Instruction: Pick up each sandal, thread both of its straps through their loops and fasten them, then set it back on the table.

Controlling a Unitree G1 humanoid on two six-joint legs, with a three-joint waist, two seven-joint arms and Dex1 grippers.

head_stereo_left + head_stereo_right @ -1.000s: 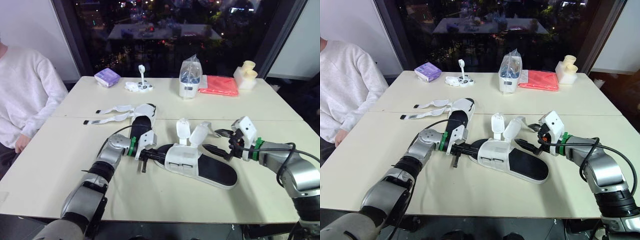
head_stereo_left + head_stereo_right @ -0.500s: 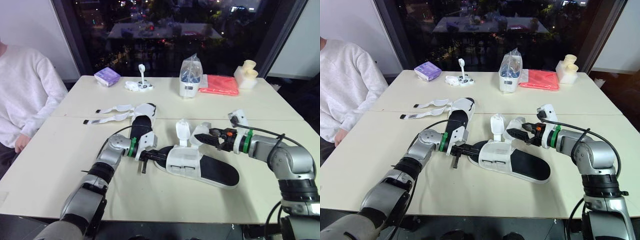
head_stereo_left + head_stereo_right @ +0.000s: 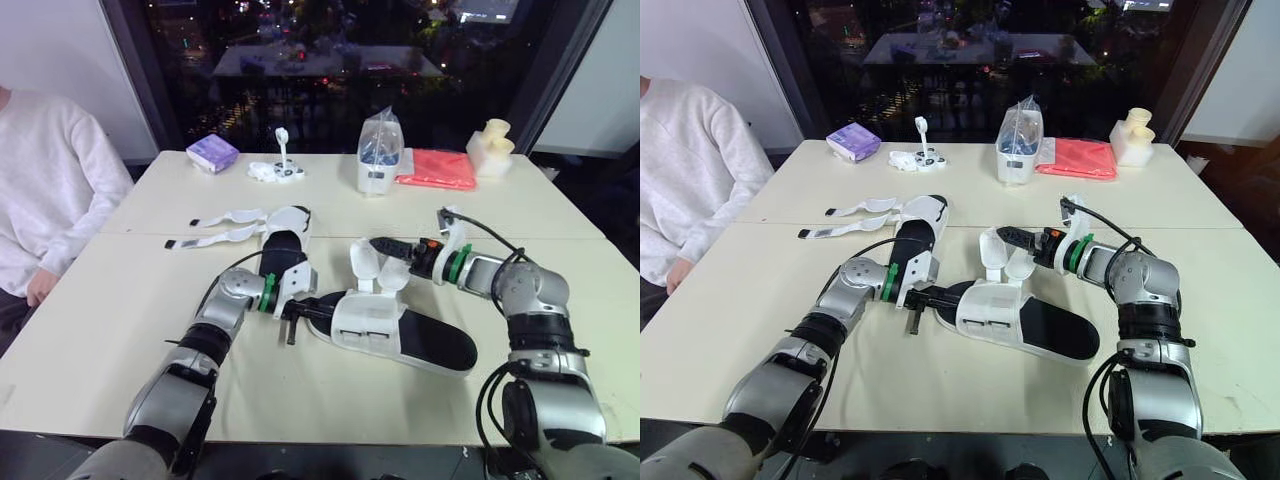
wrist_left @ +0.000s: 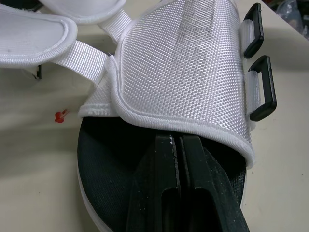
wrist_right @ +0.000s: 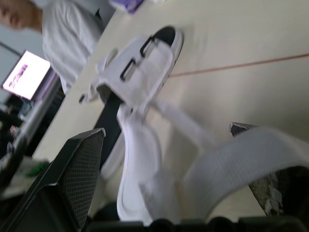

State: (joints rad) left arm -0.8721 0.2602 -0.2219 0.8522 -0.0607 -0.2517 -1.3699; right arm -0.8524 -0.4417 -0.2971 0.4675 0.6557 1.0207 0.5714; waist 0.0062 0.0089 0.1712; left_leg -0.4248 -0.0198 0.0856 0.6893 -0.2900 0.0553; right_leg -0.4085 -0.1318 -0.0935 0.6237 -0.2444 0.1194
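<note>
While the left jaws, pressed together, lie on the black insole of the near sandal (image 3: 372, 322) on the surface (image 3: 100, 330), the right jaws stand apart around its raised strap (image 5: 227, 166).

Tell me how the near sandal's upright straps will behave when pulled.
The straps are probably floppy: one curves loosely between the open fingers of the right gripper. The sandal looks light, so it may slide when tugged; the left gripper, pushed into it, likely steadies it.

Silver-grey jointed arms (image 3: 225, 300) with green wrist rings (image 3: 263, 297), loose black cables (image 3: 497, 258) (right side), seemingly ribbed black fingers (image 5: 77, 169).
</note>
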